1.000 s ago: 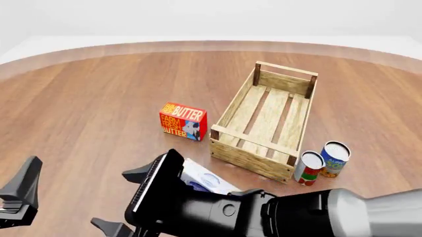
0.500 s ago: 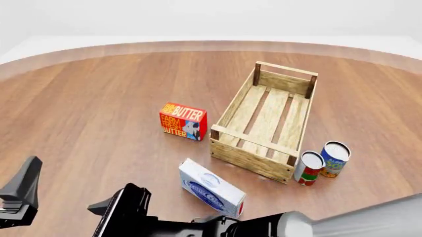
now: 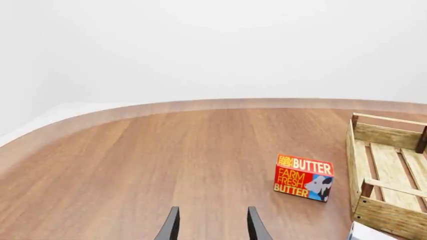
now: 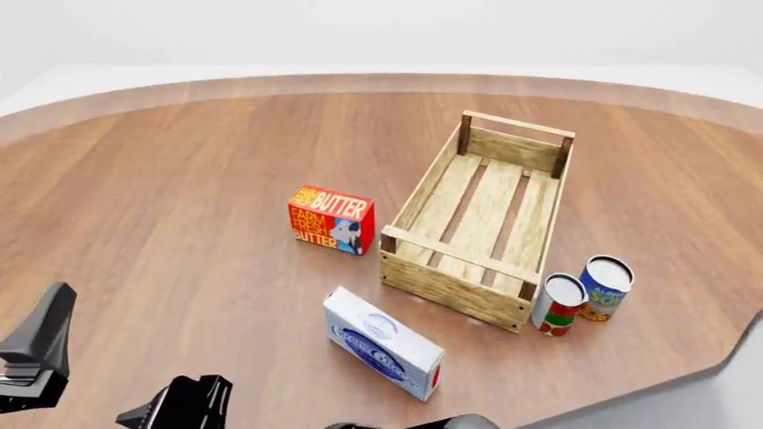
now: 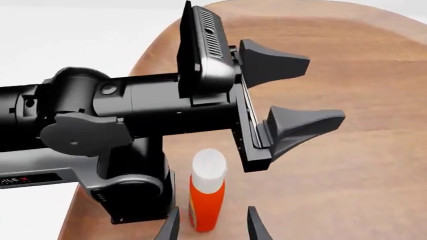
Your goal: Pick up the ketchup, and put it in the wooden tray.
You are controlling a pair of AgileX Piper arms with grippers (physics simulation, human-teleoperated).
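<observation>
The right gripper (image 5: 209,225), fingers spread and empty, lines up on the ketchup (image 5: 206,192), which stands upright at the surface's near edge just beside the left arm's base. The grasp is not yet made; closing in squarely looks next. The left gripper (image 3: 211,225) hangs open nearby. The wooden tray (image 4: 453,284) sits well apart, behind a white carton (image 4: 381,343).
</observation>
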